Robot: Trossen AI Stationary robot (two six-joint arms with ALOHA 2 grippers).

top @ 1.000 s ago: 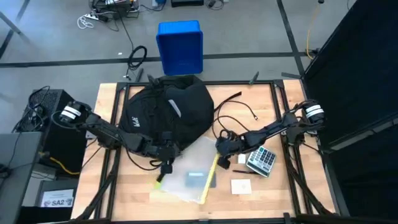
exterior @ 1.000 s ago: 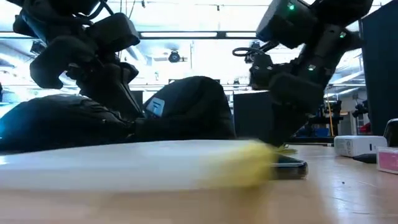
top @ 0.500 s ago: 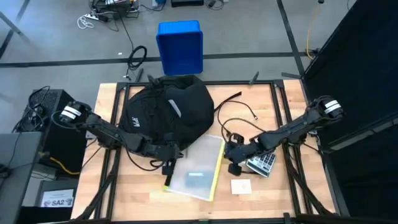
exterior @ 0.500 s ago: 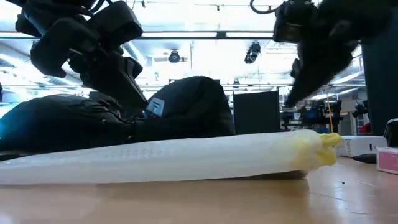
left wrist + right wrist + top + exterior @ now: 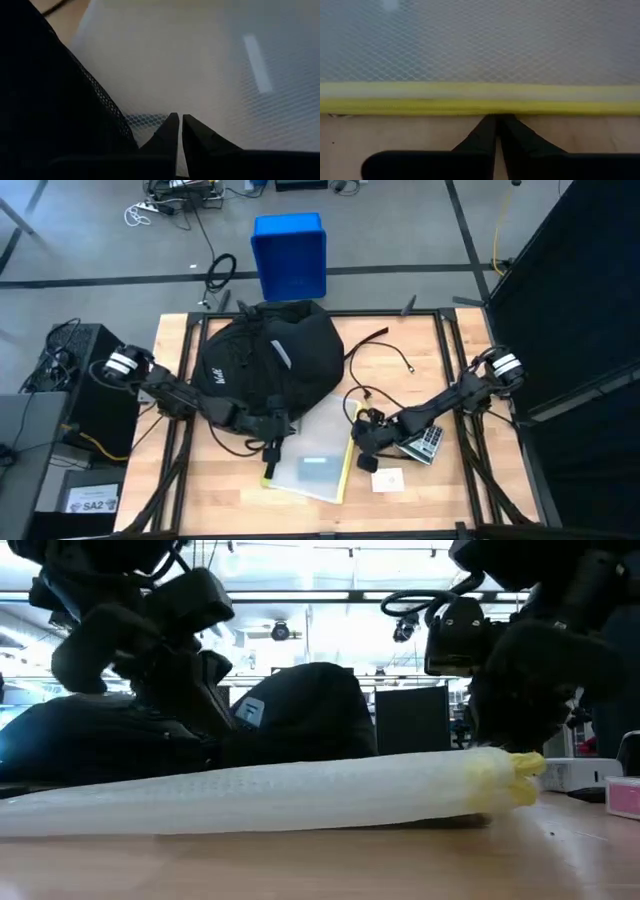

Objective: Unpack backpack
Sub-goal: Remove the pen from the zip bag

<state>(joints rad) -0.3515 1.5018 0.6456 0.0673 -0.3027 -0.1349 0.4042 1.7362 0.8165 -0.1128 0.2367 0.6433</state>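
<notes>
A mesh pouch [image 5: 318,460] lies outside the backpack [image 5: 262,366], both end effectors closed, empty.

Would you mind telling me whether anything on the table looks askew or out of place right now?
The mesh pouch with the yellow zipper edge lies askew across the table, one corner against the backpack. Nothing looks spilled or damaged.

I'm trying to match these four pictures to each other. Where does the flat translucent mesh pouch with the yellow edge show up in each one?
High view: the flat translucent mesh pouch with the yellow edge lies in front of the black fabric backpack.
Low view: the pouch stretches across the foreground.
Left wrist view: its mesh fills the picture.
Right wrist view: mesh and yellow edge cross the picture.
Shared landmark: the yellow edge.
</notes>
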